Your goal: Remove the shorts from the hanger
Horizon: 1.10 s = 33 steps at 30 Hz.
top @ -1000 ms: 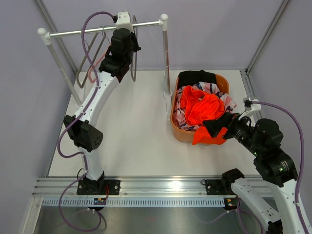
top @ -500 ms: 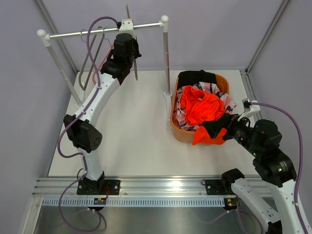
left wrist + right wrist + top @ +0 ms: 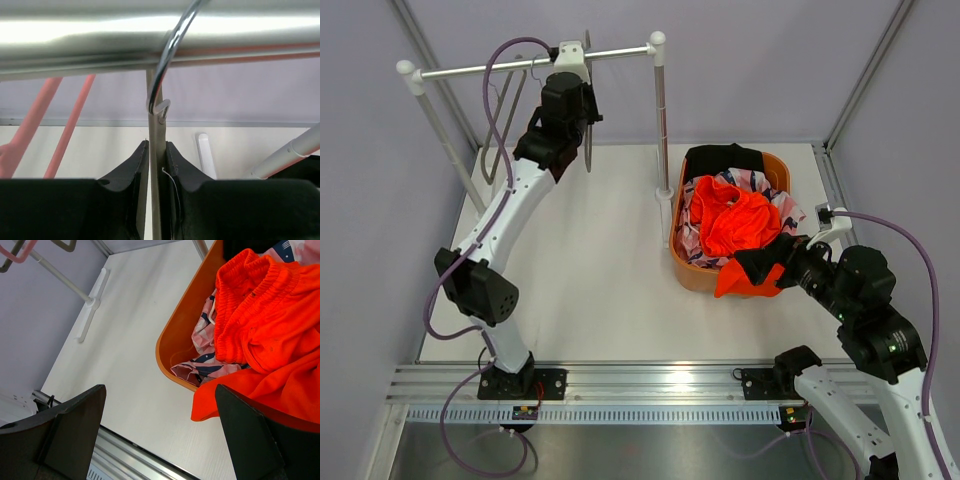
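Observation:
The orange shorts (image 3: 735, 225) lie on top in the orange basket (image 3: 695, 277), one leg draped over its near rim. The pink printed shorts (image 3: 767, 188) and the black shorts (image 3: 725, 157) lie under and behind them. My left gripper (image 3: 578, 85) is slightly open around the neck of a bare pale hanger (image 3: 155, 120), whose metal hook sits over the rail (image 3: 100, 35). My right gripper (image 3: 160, 435) is open and empty, well above the table at the basket's near corner, next to the draped orange shorts (image 3: 270, 325) and a fold of the pink shorts (image 3: 205, 367).
The rail (image 3: 520, 62) stands on two posts at the back left, the right post (image 3: 663, 120) beside the basket. Other bare hangers (image 3: 500, 130) hang left of my left gripper, and pink ones (image 3: 65, 125) show in the left wrist view. Enclosure walls surround the table.
My left arm has moved slightly down and to the side. The right arm and the shorts have not moved.

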Available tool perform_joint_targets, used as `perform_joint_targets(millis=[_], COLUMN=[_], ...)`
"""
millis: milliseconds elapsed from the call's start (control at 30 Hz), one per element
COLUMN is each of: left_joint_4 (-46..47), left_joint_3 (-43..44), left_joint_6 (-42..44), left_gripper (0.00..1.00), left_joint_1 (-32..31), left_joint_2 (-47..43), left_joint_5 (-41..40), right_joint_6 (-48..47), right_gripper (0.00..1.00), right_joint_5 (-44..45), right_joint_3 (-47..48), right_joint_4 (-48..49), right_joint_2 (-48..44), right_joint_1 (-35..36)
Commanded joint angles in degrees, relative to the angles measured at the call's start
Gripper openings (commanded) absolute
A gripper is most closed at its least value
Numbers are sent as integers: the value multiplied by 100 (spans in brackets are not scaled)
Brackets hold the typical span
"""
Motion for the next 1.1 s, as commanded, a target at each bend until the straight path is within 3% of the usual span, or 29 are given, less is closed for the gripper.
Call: perform_joint_targets(millis=[0, 333, 800, 1067], left_joint_4=[349, 279, -89, -572], left_joint_3=[-157, -543, -1080, -1790], left_joint_6=[49, 39, 365, 506], left_gripper=[22, 30, 34, 34], left_joint_1=[28, -156, -684, -1456], left_joint_2=[-509, -984, -2029, -2917], left_joint_5=[43, 219, -247, -563], right_joint_6=[18, 44, -9, 44], right_gripper=[99, 99, 99, 99], right_joint_5=[-63, -11, 191, 95], right_joint_3=[-11, -37, 6, -73], right_joint_4=[168, 194, 212, 475], right_joint_2=[-26, -26, 97, 184], right_joint_1=[-1, -1, -1, -1])
